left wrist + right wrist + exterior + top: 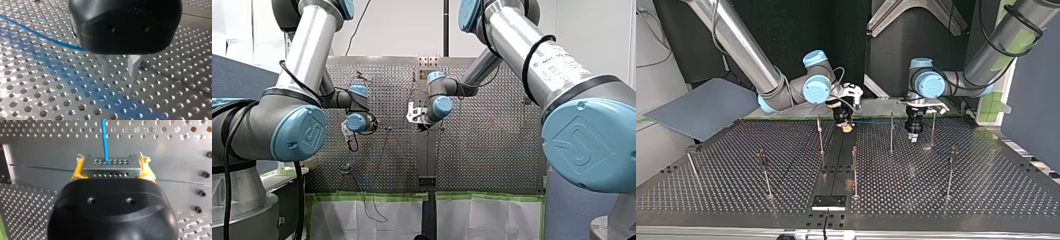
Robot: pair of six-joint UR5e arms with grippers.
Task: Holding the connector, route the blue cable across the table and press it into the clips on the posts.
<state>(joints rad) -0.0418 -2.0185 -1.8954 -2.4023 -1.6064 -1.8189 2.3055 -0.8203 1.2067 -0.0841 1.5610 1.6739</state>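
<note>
My right gripper [112, 162] is shut on the connector [111, 168], a grey metal block with rows of small holes held between yellow pads [76, 171]. The blue cable [104, 140] leaves the connector's top face and runs away over the table. In the top view this gripper [846, 126] hangs low near the table's far edge, at the middle. My left gripper [119, 74] stands just above the perforated table [50, 95], its metal fingers [133, 67] apart with only table showing between them. The blue cable [37, 33] runs beside it and passes out of sight behind its black body.
Several thin upright posts stand on the table, such as one [820, 136] near my right gripper, one [891, 132] between the grippers and one [933, 127] beside my left gripper [912, 134]. A black plate [828, 202] lies at the near middle edge.
</note>
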